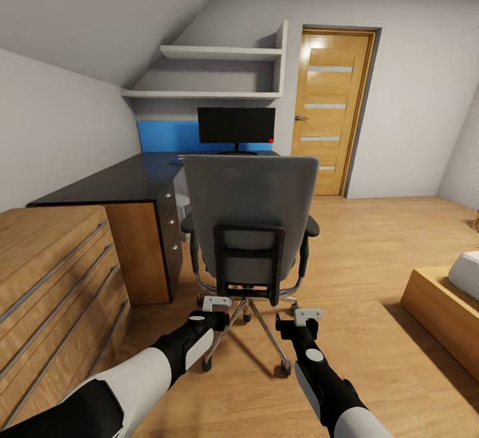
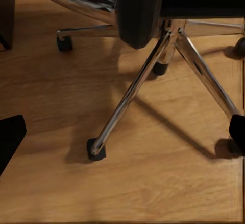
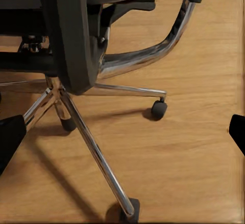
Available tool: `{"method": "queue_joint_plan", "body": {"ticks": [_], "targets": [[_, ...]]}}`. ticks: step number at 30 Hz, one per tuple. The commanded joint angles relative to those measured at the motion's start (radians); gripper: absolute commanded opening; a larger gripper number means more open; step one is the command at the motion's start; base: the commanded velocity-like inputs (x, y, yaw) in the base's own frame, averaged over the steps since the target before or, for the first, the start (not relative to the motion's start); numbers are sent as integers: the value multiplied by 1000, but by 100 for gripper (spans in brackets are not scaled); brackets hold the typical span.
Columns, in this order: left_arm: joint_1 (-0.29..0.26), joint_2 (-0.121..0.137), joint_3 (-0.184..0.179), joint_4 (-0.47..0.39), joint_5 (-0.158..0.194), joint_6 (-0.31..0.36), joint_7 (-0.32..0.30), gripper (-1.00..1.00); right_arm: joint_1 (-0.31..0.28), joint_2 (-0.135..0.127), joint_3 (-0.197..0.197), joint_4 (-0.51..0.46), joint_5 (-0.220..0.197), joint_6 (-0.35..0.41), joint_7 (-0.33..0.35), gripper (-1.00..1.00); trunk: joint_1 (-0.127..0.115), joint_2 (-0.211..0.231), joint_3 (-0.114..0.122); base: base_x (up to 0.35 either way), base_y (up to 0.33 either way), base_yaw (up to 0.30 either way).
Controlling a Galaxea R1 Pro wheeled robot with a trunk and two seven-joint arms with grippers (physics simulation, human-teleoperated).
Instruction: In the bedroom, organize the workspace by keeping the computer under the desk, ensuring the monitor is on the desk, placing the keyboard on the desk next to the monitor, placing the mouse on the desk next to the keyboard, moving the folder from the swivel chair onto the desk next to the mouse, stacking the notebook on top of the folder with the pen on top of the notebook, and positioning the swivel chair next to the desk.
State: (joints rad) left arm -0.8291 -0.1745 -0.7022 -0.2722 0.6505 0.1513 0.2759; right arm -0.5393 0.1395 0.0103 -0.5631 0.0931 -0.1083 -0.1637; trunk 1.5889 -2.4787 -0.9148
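A: Where is the swivel chair (image 1: 250, 225)?
B: Centre, back toward the camera, its metal base on the wood floor (image 1: 372, 358); the desk (image 1: 133, 182) sits at ten o'clock, the monitor (image 1: 236, 125) at twelve.
A: The grippers?
B: Left gripper (image 1: 217, 303) and right gripper (image 1: 307, 316) hover behind the base, both spread (holding nothing).

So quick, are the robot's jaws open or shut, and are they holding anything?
Left gripper: open, holding nothing.
Right gripper: open, holding nothing, behind the swivel chair.
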Motion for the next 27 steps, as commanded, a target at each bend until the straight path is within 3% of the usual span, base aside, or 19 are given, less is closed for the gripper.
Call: {"method": "queue_joint_plan", "body": {"ticks": [1,8,17,18,23,27], "targets": [[-1,0,-5,-1,4,4,6,100,-1,0,1,1,10,-1,-7,100,0,0,0,-65,0,-134],[-1,0,-5,-1,3,2,10,100,-1,0,1,0,10,-1,-7,100,0,0,3,-27,0,-74],[-1,0,-4,8,6,-49,15,100,-1,0,2,1,10,-1,-5,100,0,0,3,-3,0,-8],[-1,0,-4,13,6,-171,15,100,-1,0,2,1,10,-1,-5,100,0,0,3,-1,0,-2],[-1,0,-6,39,6,-287,16,100,-1,0,3,2,10,-19,-3,100,0,0,3,0,0,0],[-1,0,-10,49,4,-337,17,100,-1,-1,6,2,12,-57,-3,100,0,0,3,0,0,0]]}}
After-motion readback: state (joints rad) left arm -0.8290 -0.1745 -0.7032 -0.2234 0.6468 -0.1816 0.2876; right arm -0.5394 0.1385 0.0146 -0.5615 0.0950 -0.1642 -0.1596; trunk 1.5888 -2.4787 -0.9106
